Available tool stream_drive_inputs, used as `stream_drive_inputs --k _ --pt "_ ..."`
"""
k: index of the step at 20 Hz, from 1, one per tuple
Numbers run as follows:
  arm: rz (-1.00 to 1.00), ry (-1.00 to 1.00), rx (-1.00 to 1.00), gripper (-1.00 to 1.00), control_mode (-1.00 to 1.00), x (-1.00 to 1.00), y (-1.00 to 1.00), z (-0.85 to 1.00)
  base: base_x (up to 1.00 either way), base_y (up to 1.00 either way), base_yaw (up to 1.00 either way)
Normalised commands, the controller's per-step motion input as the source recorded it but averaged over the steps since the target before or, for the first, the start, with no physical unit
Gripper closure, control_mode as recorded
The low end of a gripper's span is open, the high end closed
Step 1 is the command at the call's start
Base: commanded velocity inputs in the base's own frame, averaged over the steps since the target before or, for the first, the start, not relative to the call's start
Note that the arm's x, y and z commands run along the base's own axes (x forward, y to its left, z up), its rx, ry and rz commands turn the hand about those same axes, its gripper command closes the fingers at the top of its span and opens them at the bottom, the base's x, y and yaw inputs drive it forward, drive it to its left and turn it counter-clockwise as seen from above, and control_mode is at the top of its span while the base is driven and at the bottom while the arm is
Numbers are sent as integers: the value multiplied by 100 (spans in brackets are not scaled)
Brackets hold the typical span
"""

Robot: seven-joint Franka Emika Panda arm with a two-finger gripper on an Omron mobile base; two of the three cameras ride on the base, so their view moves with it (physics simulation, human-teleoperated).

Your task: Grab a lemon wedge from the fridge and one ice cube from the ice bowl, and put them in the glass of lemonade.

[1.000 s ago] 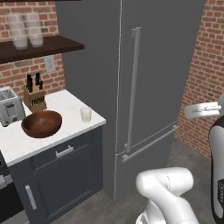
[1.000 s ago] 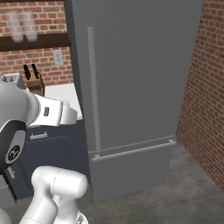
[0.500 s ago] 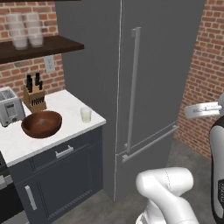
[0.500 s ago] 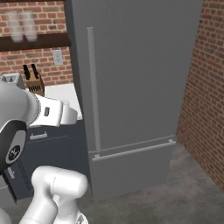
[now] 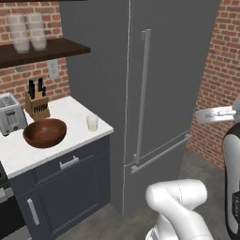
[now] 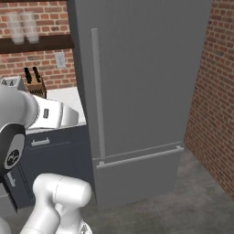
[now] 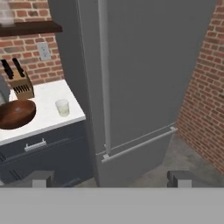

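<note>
My arm has moved slightly since a second ago: I'm holding the gripper [image 7: 111, 178] spread wide, empty, facing the closed fridge [image 7: 144, 74]. I'm judging the lemon wedge fetch isn't begun; the fridge handle [image 7: 104, 74] comes first.

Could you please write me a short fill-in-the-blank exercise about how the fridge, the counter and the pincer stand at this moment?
1. The fridge door is ____.
2. The glass stands on the counter between the fridge and the ____.
3. The pincer is ____ and holds nothing.
4. The knife block stands against the ____ wall.

Missing words: closed; bowl; open; brick
</note>
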Motion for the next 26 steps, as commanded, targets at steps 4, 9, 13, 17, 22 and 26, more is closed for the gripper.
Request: stream_drive_inputs --k 4,9,13,17,22,26 --pt "-3 0 0 -100 -100 76 20 13 0 0 0" --pt "-3 0 0 -100 -100 71 9 0 0 0 0" --pt "0 0 2 -100 -100 52 11 -4 0 0 0" --pt "3 1 7 -100 -100 91 1 -12 0 0 0" --pt "11 6 5 -100 -100 72 -2 -4 0 0 0" --pt "11 6 3 -100 -100 42 0 -14 0 0 0"
